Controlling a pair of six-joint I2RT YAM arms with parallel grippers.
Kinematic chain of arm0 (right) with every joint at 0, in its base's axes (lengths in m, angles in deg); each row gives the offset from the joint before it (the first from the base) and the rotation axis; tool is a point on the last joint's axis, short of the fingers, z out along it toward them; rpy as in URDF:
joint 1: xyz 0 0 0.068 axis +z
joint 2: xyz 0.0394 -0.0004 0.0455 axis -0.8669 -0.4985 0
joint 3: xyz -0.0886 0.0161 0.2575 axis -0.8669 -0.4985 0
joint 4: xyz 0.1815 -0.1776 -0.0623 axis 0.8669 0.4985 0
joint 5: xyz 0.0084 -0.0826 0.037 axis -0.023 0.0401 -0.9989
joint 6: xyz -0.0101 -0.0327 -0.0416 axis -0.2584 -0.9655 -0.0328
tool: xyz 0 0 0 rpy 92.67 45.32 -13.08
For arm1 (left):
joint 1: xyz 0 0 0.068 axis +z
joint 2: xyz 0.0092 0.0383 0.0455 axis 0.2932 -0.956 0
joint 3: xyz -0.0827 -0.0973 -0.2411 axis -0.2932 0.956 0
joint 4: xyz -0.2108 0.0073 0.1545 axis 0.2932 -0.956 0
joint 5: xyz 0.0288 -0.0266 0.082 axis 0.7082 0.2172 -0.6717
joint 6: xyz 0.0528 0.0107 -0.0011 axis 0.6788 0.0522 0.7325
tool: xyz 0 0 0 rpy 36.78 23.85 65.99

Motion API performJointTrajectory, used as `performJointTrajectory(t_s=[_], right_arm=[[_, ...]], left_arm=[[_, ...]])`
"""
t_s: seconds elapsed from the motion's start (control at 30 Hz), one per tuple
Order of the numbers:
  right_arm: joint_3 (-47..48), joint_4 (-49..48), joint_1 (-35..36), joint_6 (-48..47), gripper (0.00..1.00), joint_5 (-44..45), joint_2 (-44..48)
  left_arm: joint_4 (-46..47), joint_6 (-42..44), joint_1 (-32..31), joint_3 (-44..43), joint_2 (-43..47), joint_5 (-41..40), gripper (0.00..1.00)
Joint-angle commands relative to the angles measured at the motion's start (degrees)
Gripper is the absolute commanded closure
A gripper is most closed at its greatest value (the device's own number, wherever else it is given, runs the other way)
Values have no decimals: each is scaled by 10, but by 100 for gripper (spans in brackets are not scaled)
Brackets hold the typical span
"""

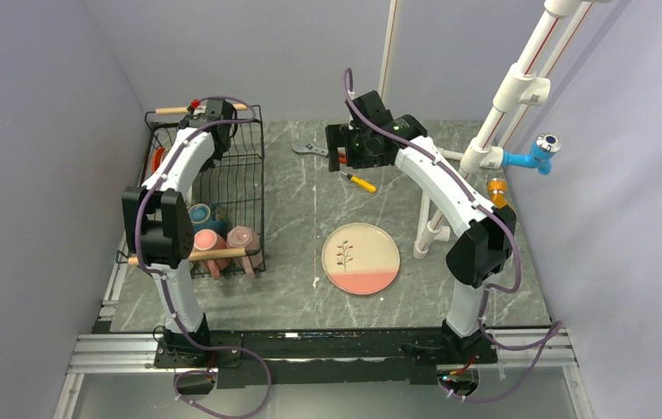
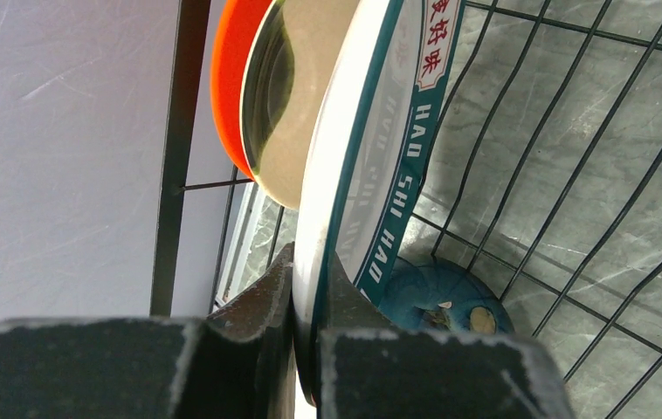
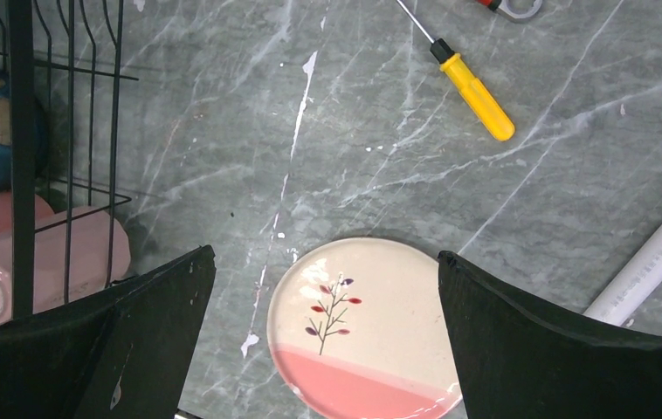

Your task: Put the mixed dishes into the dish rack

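Note:
My left gripper [image 1: 214, 118] [image 2: 306, 262] is at the far end of the black wire dish rack [image 1: 249, 175] [image 2: 179, 131], shut on the rim of the lettered-rim plate [image 2: 371, 131], which stands on edge. The orange-red plate [image 2: 236, 78] [image 1: 158, 159] stands on edge beside it by the rack's left wall. The teal bowl [image 1: 201, 214] [image 2: 437, 297] and two pink mugs [image 1: 208, 242] [image 1: 242, 237] lie in the rack's near end. A cream-and-pink plate with a branch drawing [image 1: 361, 257] [image 3: 354, 323] lies flat on the table. My right gripper [image 1: 338, 148] [image 3: 326, 297] is open and empty, high above it. No white mug shows.
A red-handled wrench [image 1: 310, 148] and a yellow-handled screwdriver [image 1: 361, 182] [image 3: 476, 83] lie at the back centre. The white pipe frame [image 1: 485, 148] [image 3: 651, 262] stands at the right. The rack's near wooden handle [image 1: 192, 255] crosses over the mugs.

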Motion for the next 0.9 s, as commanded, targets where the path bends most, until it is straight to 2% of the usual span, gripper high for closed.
performJointTrajectory(t_s=[0.0, 0.07, 0.5, 0.63, 0.87], right_arm=[[15, -14, -7, -8, 0, -17, 2], [11, -19, -8, -9, 0, -20, 4], [-18, -58, -19, -22, 0, -56, 11], [-17, -69, -21, -24, 0, -71, 13], [-43, -92, -21, -25, 0, -95, 39]], left_arm=[[5, -3, 5, -25, 3, 12, 89], [5, -2, 9, -22, 3, 14, 74], [-38, -5, 15, -49, 23, 8, 44], [-51, -3, 20, -42, 48, -26, 37], [-76, -9, 36, -37, 86, -37, 33]])
